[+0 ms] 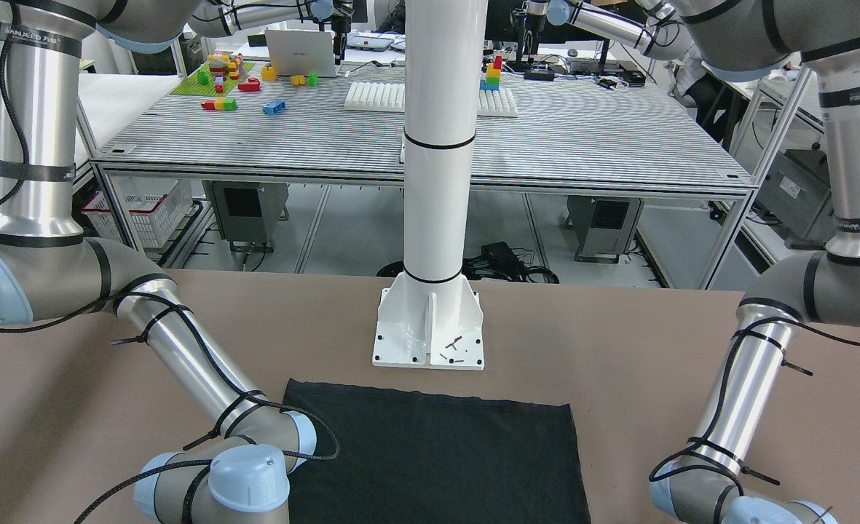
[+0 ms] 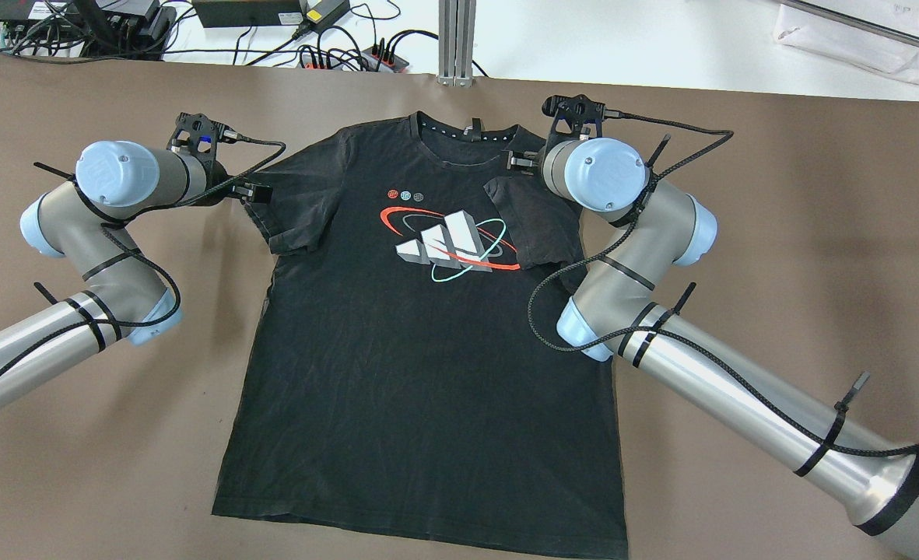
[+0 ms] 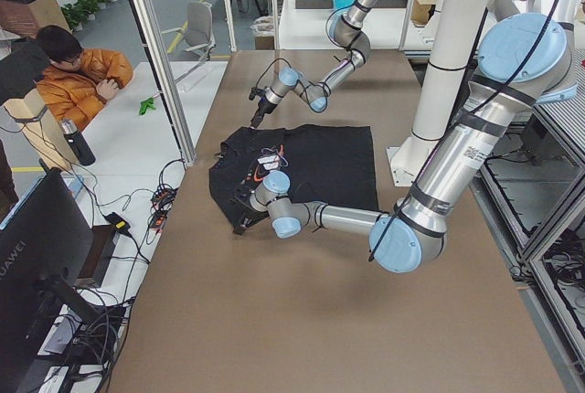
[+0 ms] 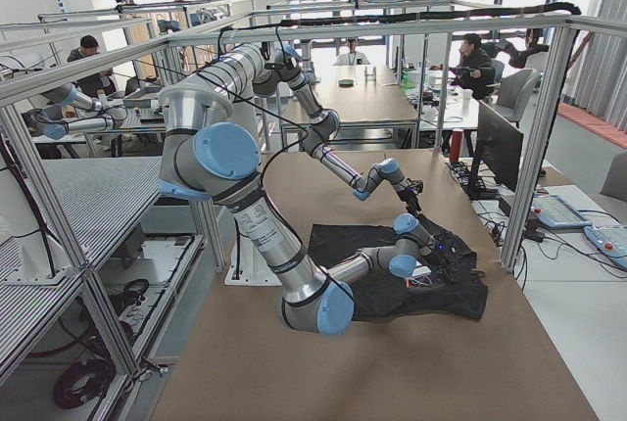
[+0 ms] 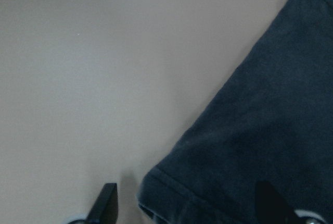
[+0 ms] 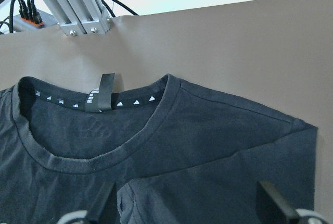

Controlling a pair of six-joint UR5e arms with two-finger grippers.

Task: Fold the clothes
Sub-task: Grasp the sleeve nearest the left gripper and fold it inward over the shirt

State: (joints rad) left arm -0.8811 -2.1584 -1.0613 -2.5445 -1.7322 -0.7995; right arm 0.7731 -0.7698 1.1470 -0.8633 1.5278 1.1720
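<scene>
The clothes are one black T-shirt (image 2: 420, 342) with a red, white and teal print, lying flat and face up on the brown table, collar at the far side. Its hem end shows in the front-facing view (image 1: 437, 451). The sleeve on the overhead view's right is folded in over the chest (image 2: 533, 225). My left gripper (image 2: 250, 192) is open, low over the other sleeve, whose hem lies between the fingers in the left wrist view (image 5: 187, 206). My right gripper (image 2: 515, 161) is open beside the collar, with the folded sleeve's edge between its fingers (image 6: 186, 208).
The white pillar (image 1: 437, 145) stands on its base plate just behind the shirt's hem. Cables and power strips (image 2: 334, 54) and an aluminium post (image 2: 457, 39) line the table's far edge. A seated person (image 3: 78, 73) is beyond that edge.
</scene>
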